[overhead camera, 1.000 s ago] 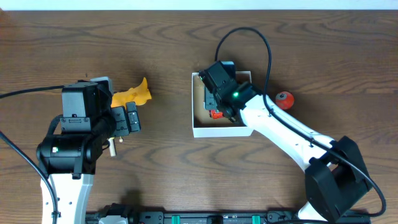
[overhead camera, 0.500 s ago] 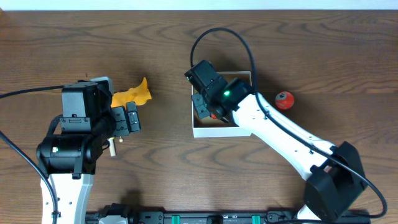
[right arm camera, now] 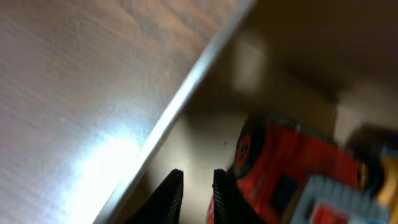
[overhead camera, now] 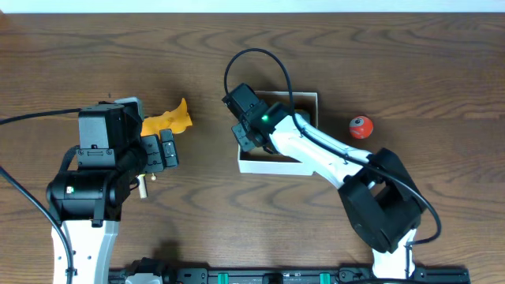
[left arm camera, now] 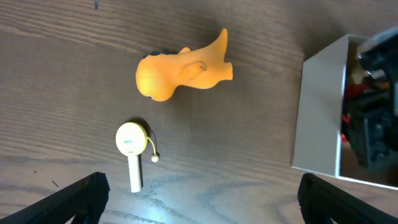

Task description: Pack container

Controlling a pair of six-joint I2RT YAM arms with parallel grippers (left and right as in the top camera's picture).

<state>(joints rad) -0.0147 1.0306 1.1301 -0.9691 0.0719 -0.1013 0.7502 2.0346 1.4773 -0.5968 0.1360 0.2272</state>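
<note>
The container [overhead camera: 268, 166] is a white shallow box with a brown inside, at the table's middle. My right gripper [overhead camera: 246, 136] is down inside it against its left wall [right arm camera: 186, 93], with its fingers [right arm camera: 196, 193] nearly together and nothing between them. A red, grey and yellow toy vehicle [right arm camera: 286, 162] lies in the box just beside the fingers. My left gripper [overhead camera: 162, 150] is open and empty [left arm camera: 199, 202] over bare wood. An orange toy [overhead camera: 167, 118] lies just beyond it, also in the left wrist view [left arm camera: 180, 67]. The box's white side [left arm camera: 320, 112] shows at that view's right.
A red ball [overhead camera: 360, 126] lies on the table right of the box. A small white round-headed piece with a yellow cord [left arm camera: 132, 146] lies near the left gripper, below the orange toy. The right arm's cable loops over the box.
My right gripper has moved left inside the box to its left wall, and the box has shifted slightly left. The left arm has not moved.
</note>
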